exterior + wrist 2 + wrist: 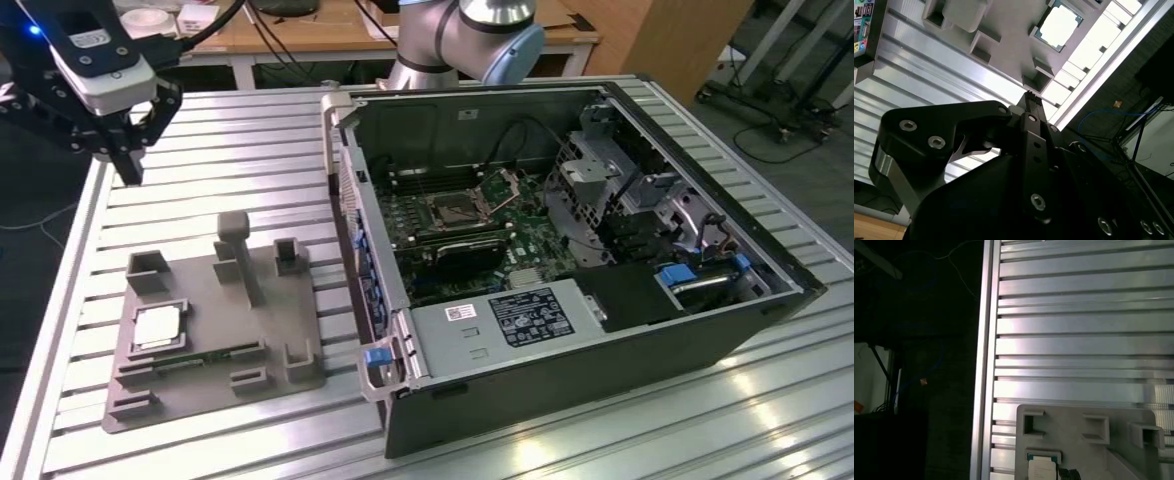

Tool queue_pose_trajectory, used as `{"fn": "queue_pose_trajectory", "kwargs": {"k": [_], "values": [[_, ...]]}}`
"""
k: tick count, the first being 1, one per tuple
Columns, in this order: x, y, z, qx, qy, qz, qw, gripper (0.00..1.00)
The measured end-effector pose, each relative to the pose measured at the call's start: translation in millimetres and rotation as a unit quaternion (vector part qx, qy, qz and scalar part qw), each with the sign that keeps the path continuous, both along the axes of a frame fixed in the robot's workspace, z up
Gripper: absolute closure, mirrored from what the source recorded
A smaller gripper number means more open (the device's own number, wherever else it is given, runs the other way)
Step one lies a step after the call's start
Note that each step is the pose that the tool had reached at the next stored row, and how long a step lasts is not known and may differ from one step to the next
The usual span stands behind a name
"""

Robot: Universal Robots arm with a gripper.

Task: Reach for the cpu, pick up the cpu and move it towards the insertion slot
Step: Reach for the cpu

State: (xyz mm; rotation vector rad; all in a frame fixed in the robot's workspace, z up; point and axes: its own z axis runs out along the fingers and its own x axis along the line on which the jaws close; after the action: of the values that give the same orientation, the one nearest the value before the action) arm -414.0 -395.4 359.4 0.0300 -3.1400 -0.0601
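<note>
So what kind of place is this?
Probably a robotics lab or workshop. A robot arm stands by a slatted metal table holding an opened computer case, and a grey fixture plate carries the cpu.

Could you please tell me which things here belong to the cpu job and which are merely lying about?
Job: cpu, insertion slot, gripper.
Lying about: fixture plate, power supply, drive cage, table.
</note>
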Motion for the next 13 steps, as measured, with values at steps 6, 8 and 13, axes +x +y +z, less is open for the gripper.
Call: {"fn": "queue_pose_trajectory", "kwargs": {"k": [6, 8, 13], "values": [[-0.1, -4.0, -0.6, 0.0000, 0.0000, 0.000, 1.0000, 0.89], [-0.4, -5.2, -0.8, 0.0000, 0.0000, 0.000, 1.0000, 0.89], [-6.5, -5.9, -1.1, 0.0000, 0.0000, 0.000, 1.0000, 0.89]]}}
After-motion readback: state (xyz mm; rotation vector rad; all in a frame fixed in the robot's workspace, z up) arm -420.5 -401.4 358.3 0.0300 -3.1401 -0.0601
